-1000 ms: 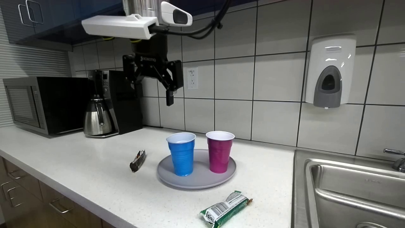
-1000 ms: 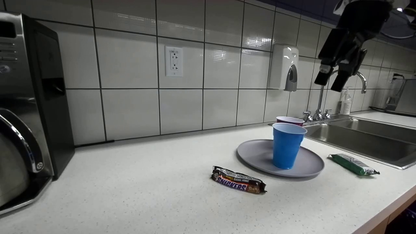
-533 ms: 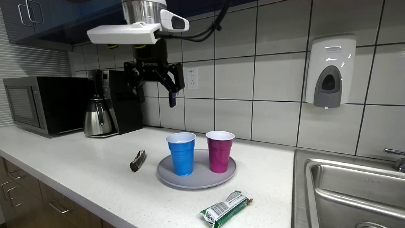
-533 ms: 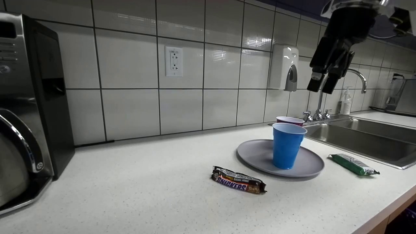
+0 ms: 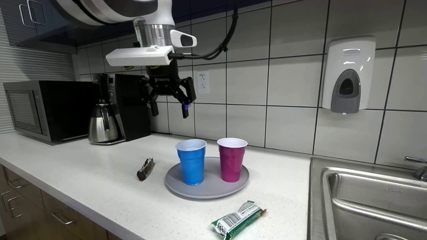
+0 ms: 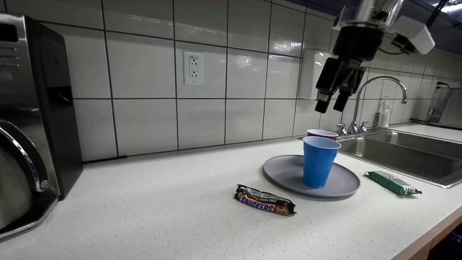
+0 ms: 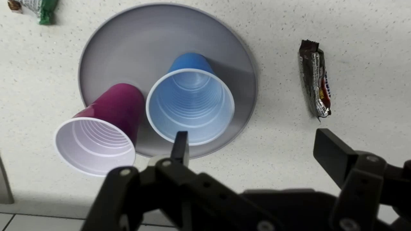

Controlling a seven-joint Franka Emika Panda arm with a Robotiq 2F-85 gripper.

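My gripper is open and empty, fingers pointing down, in the air above the counter. It also shows in an exterior view and in the wrist view. It is nearest to a blue cup, which stands upright on a grey plate. In the wrist view one fingertip overlaps the rim of the blue cup. A magenta cup stands upright beside it on the plate, partly hidden in an exterior view. A Snickers bar and a green-wrapped bar lie on the counter, either side of the plate.
A coffee maker with a steel carafe and a microwave stand along the counter. A steel sink with a tall faucet is at the opposite end. A soap dispenser hangs on the tiled wall. Cabinets hang above.
My gripper has moved lower, slightly right in an exterior view and clearly left in an exterior view. It stays open. The cups, plate and bars have not moved.
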